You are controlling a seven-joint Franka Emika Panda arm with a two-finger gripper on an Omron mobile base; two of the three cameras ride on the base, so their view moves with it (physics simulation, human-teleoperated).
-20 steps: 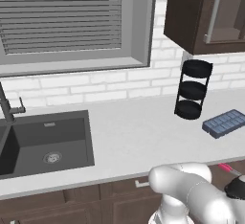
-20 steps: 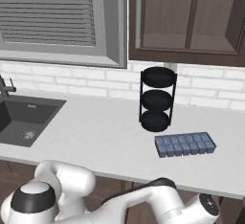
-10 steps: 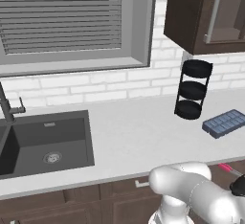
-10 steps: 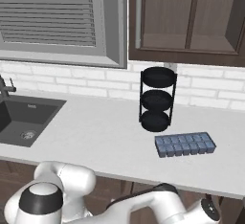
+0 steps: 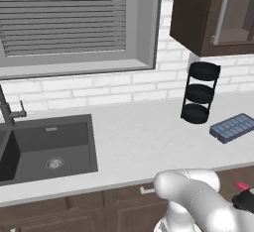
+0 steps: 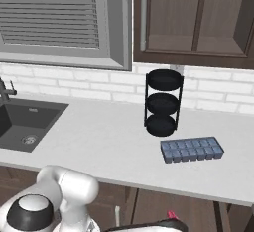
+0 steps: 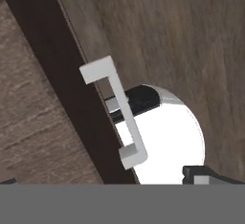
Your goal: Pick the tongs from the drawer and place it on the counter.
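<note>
Item: slim tongs with a bright pink end (image 5: 242,186)

Location: below the front edge of the broad pale stone-look counter (image 5: 144,142), at the far right of the left base view. The pink tip (image 6: 171,215) also peeks out at the bottom of the right base view, under the counter lip. Only this coloured end can be seen. The thin arms are hidden, so I cannot tell how the tool lies in the dark brown drawer (image 5: 233,176).

Handling (judged): light, narrow and stiff along its length, but springy across the two arms. Smooth metal is likely to slip or twist in a pinch. The pink end probably offers more friction.

Suggested hold (judged): close across both arms near mid-length, so they press together and the tool hangs level. Taking the very tip risks it swinging.

Hand: two-finger gripper (image 7: 107,179), jaws spread wide with nothing between them. It points at a pale bar handle (image 7: 115,115) on a dark wood cabinet front.

Set-down area: open counter between the dark inset sink (image 5: 49,146) and the black three-tier round rack (image 5: 199,98). Avoid the blue-grey ice cube tray (image 5: 232,127)
</note>
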